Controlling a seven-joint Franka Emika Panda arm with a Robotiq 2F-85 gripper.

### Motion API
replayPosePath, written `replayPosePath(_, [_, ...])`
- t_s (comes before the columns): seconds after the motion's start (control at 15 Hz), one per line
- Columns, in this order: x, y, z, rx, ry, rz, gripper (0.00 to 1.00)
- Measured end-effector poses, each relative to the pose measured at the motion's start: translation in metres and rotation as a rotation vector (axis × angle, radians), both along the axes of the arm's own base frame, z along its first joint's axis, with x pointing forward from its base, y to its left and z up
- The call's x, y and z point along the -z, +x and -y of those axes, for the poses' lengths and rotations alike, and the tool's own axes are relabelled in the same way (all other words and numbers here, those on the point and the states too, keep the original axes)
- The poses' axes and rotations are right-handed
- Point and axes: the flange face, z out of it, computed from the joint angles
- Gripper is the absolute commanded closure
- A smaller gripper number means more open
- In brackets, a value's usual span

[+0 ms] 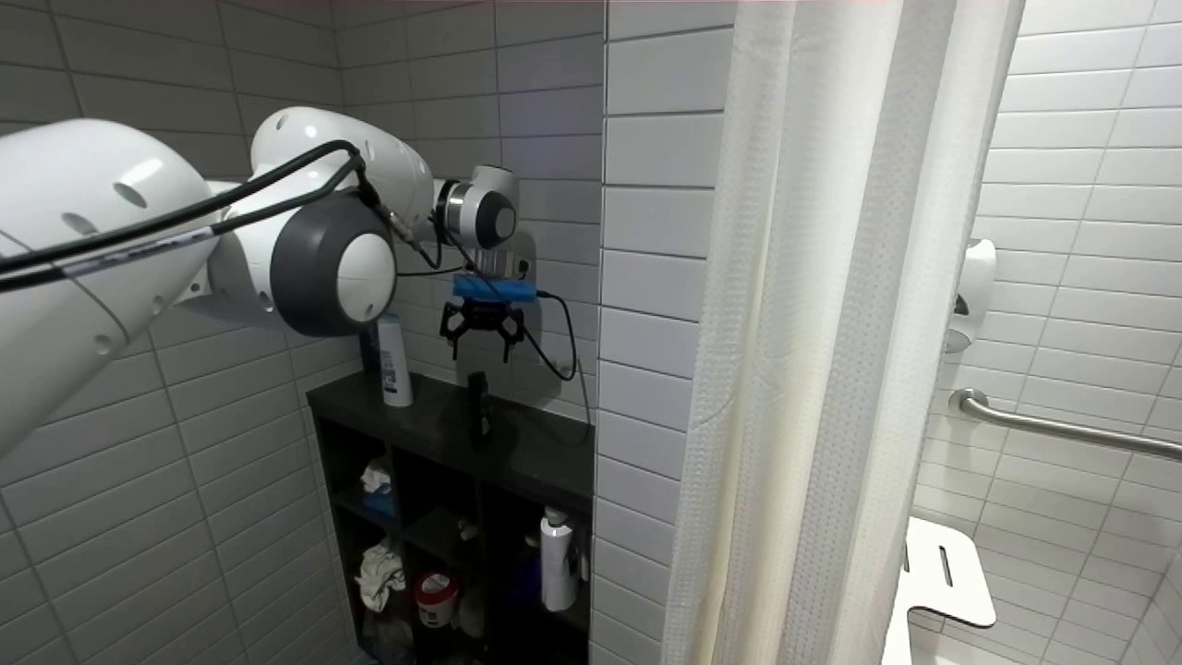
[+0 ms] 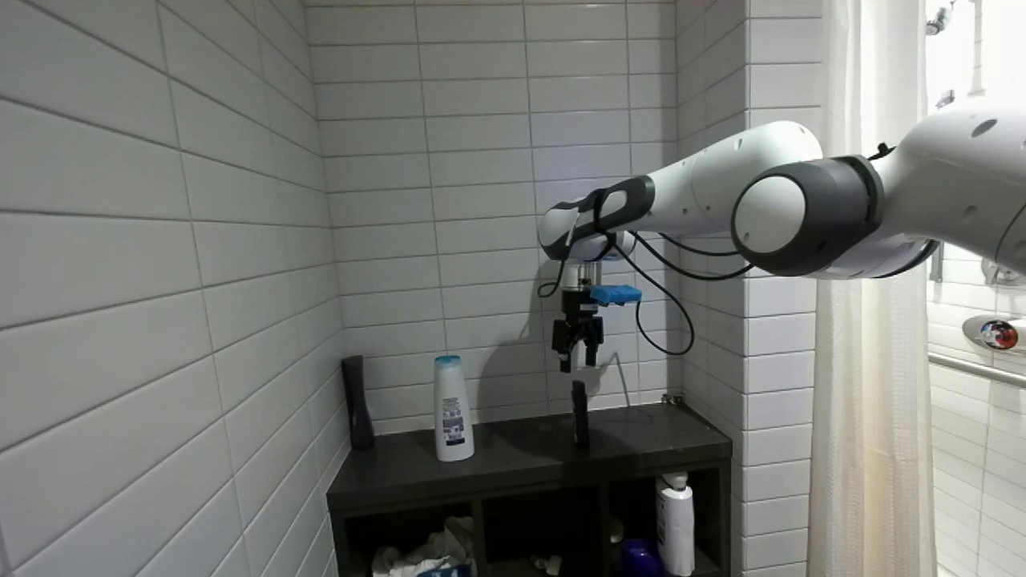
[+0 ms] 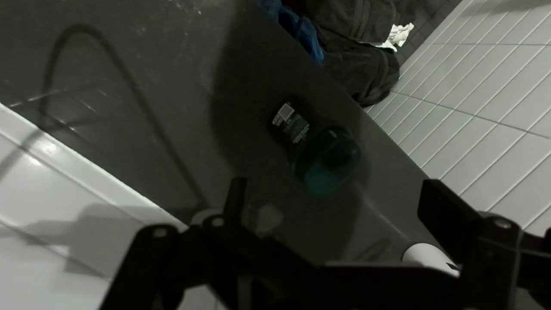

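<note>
Plainly, find the gripper [image 1: 480,351] in an exterior view, pointing down above the dark shelf [image 1: 545,439], with jaws spread wide and nothing between them. Look straight below for the black bottle [image 1: 478,406], standing upright on the shelf, long axis vertical and matching the downward line of the gripper, apart from it by a visible gap.

Next, in an exterior view, trace the same line: down from the gripper to the black bottle, across a small gap, without contact and with hardly any sideways offset. Note the white bottle [image 2: 454,413] well off to one side on the shelf, and beyond it, close to the wall [image 2: 240,385], a tall dark container [image 2: 357,405]. Make out only a slim, nearly black outline of the black bottle from here, too dim for detail.

Lastly, in the wrist view, peer down between the fingers [image 3: 447,215], parted to a gap apparently roomier than the black bottle, with nothing gripped or touched. Find there a dark teal top [image 3: 325,170], glossy and somewhat blurred, nearly centred between the fingers, and a black body slanting away from it in perspective, bearing a label [image 3: 290,122] in pale print too small to read. See also, past the shelf edge, dark fabric [image 3: 366,69].
</note>
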Motion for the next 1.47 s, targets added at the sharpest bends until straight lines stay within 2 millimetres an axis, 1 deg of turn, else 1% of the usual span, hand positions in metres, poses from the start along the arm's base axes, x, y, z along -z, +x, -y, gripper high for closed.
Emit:
replayPosePath(0.13, [0.000, 0.000, 0.000, 0.000, 0.000, 0.000, 0.00])
replayPosePath(0.33, [0.000, 0.000, 0.015, 0.016, -0.001, 0.006, 0.00])
replayPosePath(0.53, [0.008, -0.003, 0.027, 0.027, 0.000, -0.003, 0.00])
replayPosePath(0.67, [0.015, -0.004, 0.026, 0.015, 0.002, -0.016, 0.00])
replayPosePath(1.07, [0.028, -0.007, 0.009, -0.054, 0.008, -0.037, 0.00])
replayPosePath(1.47, [0.037, -0.010, 0.007, -0.092, 0.011, -0.056, 0.00])
